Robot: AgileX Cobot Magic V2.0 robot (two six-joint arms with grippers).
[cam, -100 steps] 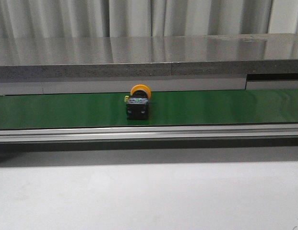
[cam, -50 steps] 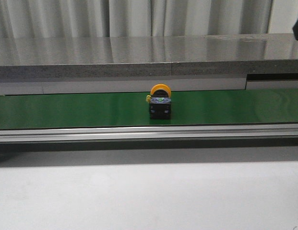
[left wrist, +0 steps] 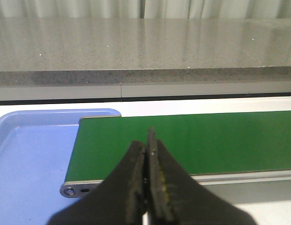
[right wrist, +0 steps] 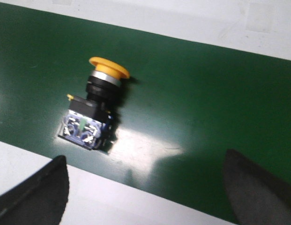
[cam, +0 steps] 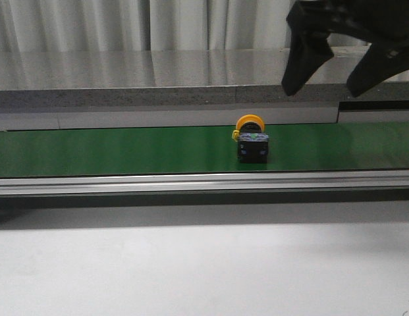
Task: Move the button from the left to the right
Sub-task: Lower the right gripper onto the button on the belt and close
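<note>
**Button rides right as the right arm drops in above it**

The button (cam: 251, 142) is lying on its side on the green belt (cam: 112, 150), yellow cap toward the back wall and the black body facing me. A second ago it sat left of the middle of the belt; half a second ago it was about at the middle; now it is right of the middle. Nothing is touching it, so I'd say the belt itself is carrying it along.

The other change is overhead. The right gripper (cam: 336, 62) was nowhere in the front view a second ago, only a dark sliver showed at the top right corner half a second ago, and now it hangs well above the belt, a little to the right of the button. Its fingers are spread wide, with nothing between them. In its own wrist view the button (right wrist: 93, 113) sits ahead of the gap, off toward one finger. To my eye it is lining up to catch the button as it passes.

The left gripper (left wrist: 147, 140) is pressed together on nothing, held back in front of the belt and pointing toward its left end by a blue tray (left wrist: 28, 154).

No brand or writing is readable; only a small green mark on the button's body.
</note>
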